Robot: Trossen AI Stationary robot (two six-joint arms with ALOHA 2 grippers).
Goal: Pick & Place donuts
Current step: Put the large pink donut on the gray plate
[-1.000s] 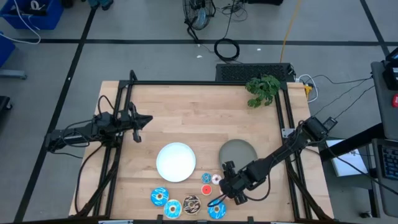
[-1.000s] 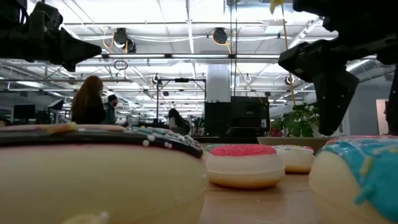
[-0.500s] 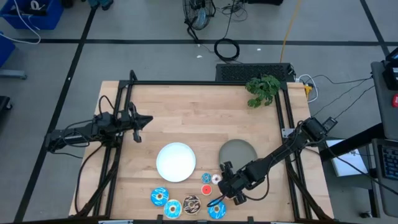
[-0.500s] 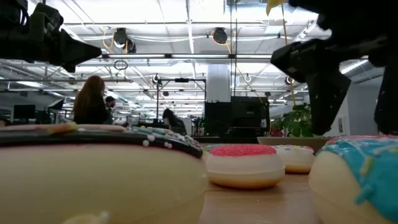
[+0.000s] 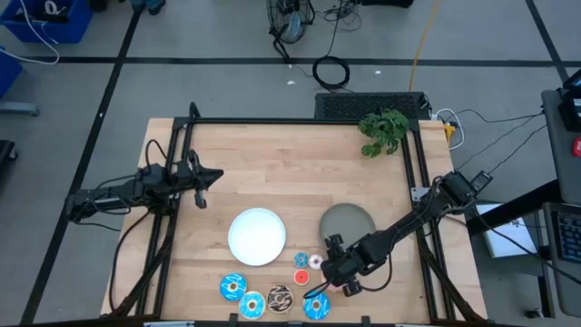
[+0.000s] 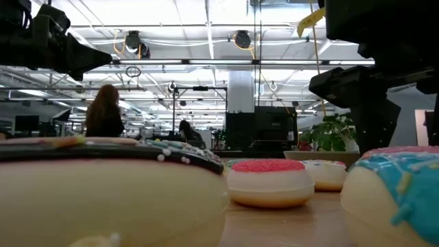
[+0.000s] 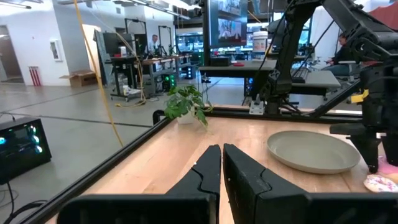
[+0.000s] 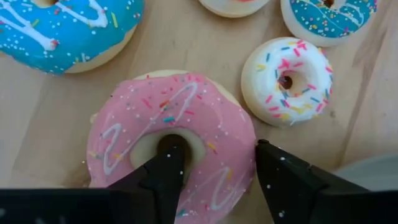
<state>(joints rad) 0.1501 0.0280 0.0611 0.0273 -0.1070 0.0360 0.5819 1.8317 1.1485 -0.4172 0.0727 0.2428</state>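
Straddling the pink-iced toy ring donut (image 8: 171,140) near the counter's (image 5: 272,154) front edge, our right gripper (image 8: 214,171) sits parted, one finger in its hole; left gripper (image 7: 221,171) waits clenched, empty, well apart.

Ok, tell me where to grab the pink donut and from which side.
Grip the pink donut across one wall of its ring, from straight above: it lies flat on the table, hole up. The right hand already straddles it, one finger in the hole, the other outside the rim.

Two dark jointed arms, black cables
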